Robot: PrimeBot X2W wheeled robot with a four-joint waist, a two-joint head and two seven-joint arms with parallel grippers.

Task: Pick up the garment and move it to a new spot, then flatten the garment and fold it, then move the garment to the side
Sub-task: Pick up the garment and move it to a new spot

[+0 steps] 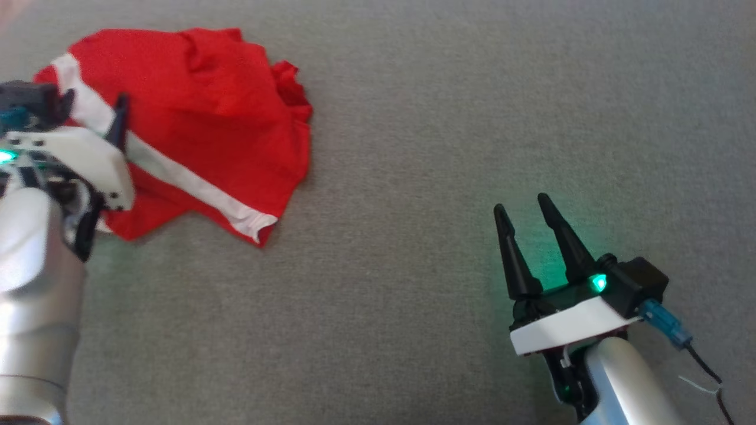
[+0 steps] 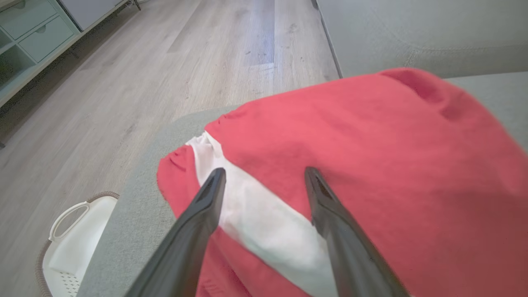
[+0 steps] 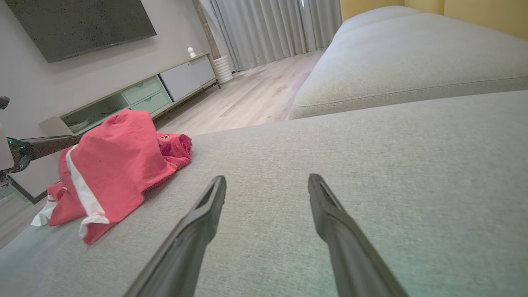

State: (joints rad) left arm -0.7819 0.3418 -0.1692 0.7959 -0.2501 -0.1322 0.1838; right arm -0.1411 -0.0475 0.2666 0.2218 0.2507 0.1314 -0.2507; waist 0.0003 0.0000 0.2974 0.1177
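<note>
The red garment point(image 1: 207, 106) with a white stripe lies crumpled at the far left of the grey sofa seat point(image 1: 413, 177). My left gripper point(image 1: 94, 100) is at its left edge, open. In the left wrist view the left gripper point(image 2: 265, 171) has its fingers on either side of the white stripe point(image 2: 255, 214), low over the cloth. I cannot tell if they touch it. My right gripper point(image 1: 521, 203) hovers open and empty over bare seat at the lower right, well away from the garment. The right wrist view shows the right gripper point(image 3: 267, 178) open and the garment point(image 3: 119, 165) humped up at the left.
The seat's left edge drops to a wooden floor point(image 2: 144, 62), where a white basket point(image 2: 70, 247) stands. A sofa back cushion point(image 3: 412, 62) rises behind the seat. A low TV cabinet point(image 3: 136, 97) and a wall screen point(image 3: 82, 24) are across the room.
</note>
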